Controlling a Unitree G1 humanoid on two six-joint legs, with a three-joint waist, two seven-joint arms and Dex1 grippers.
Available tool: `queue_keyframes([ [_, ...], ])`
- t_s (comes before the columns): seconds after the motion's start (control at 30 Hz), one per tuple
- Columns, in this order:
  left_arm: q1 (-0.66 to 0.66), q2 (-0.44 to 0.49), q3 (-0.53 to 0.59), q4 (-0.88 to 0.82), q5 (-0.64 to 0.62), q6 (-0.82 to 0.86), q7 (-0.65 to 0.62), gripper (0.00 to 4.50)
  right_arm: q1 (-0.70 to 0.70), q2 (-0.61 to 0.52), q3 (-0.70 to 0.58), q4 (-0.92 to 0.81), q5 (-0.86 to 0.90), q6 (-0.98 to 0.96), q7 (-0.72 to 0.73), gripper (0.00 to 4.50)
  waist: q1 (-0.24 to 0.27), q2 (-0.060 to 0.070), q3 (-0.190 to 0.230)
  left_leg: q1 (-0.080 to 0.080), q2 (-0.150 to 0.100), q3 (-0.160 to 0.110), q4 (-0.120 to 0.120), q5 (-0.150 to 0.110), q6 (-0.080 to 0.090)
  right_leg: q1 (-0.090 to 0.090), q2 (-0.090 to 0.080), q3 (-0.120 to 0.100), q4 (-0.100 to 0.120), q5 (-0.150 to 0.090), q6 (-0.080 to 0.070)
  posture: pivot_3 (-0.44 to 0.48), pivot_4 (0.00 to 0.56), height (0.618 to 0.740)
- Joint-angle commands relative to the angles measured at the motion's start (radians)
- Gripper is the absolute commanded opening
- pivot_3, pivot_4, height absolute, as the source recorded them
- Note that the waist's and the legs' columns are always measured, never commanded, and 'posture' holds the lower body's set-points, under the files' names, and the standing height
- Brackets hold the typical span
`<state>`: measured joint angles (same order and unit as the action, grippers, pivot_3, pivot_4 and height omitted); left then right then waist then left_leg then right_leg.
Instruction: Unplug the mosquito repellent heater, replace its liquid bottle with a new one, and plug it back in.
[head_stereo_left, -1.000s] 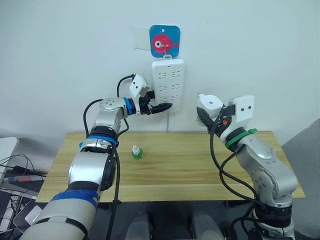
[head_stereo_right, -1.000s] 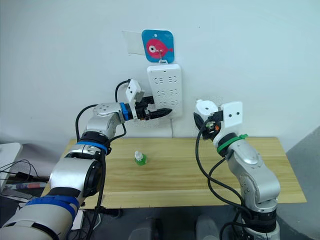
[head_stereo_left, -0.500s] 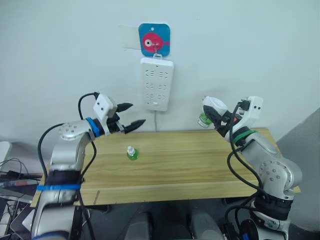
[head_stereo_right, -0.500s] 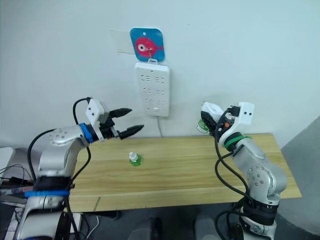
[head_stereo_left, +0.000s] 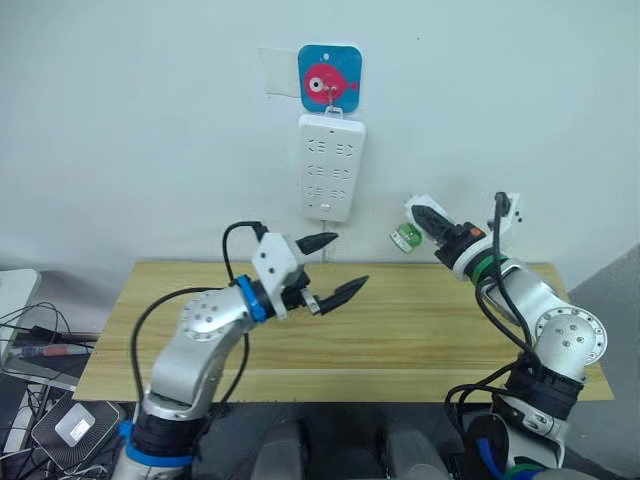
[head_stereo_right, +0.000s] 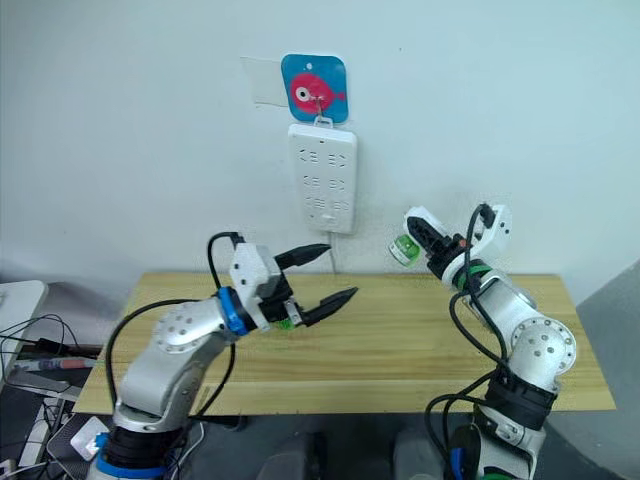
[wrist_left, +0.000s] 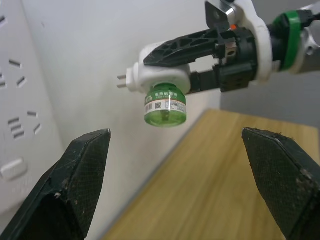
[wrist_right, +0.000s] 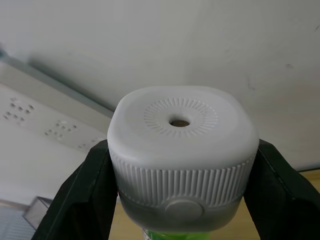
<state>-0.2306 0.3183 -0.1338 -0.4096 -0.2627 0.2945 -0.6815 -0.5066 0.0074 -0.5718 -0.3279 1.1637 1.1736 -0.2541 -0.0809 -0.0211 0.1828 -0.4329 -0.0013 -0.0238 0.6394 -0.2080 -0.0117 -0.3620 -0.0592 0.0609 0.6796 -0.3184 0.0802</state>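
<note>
R gripper (head_stereo_left: 432, 217) clenched on mosquito repellent heater (wrist_left: 159, 78), held in air betw its jaws, green bottle (wrist_left: 165, 106) hanging under, prongs twd wall. L gripper (head_stereo_left: 334, 268) released, jaws wide, heater well ahead of them.

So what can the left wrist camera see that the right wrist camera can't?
The left wrist view alone shows the heater's two metal prongs and the open left gripper. The right wrist view alone shows the round vent hole on top. Both show the mosquito repellent heater held in the right gripper, the green bottle screwed under it, the wooden table and the power strip.
</note>
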Motion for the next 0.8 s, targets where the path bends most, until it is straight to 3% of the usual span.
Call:
queue_keyframes([
  [0.03,-0.024,-0.052,-0.052,0.040,0.066,-0.102,0.058,4.44,-0.008,-0.003,0.001,-0.015,0.186,-0.028,-0.104,3.02,-0.001,0.000,0.000,0.000,0.000,0.000,0.000,0.000,0.000,0.000,0.000,0.000,0.000,0.000,0.000,-0.069,0.171,0.740],
  [0.37,-0.115,-0.209,-0.122,0.272,0.189,-0.316,0.174,4.44,0.061,-0.110,0.148,-0.037,0.521,-0.182,-0.288,3.02,-0.004,0.000,0.001,-0.001,0.000,0.002,0.000,0.000,0.000,-0.001,0.001,0.002,-0.001,0.000,0.000,-0.089,0.170,0.740],
  [0.8,-0.141,-0.257,-0.136,0.352,0.193,-0.373,0.190,4.44,0.099,-0.241,0.300,-0.064,0.645,-0.373,-0.324,3.02,-0.005,0.000,0.001,-0.002,0.002,0.002,0.000,0.000,0.000,-0.003,0.003,0.003,-0.001,0.000,0.000,-0.102,0.170,0.740],
])
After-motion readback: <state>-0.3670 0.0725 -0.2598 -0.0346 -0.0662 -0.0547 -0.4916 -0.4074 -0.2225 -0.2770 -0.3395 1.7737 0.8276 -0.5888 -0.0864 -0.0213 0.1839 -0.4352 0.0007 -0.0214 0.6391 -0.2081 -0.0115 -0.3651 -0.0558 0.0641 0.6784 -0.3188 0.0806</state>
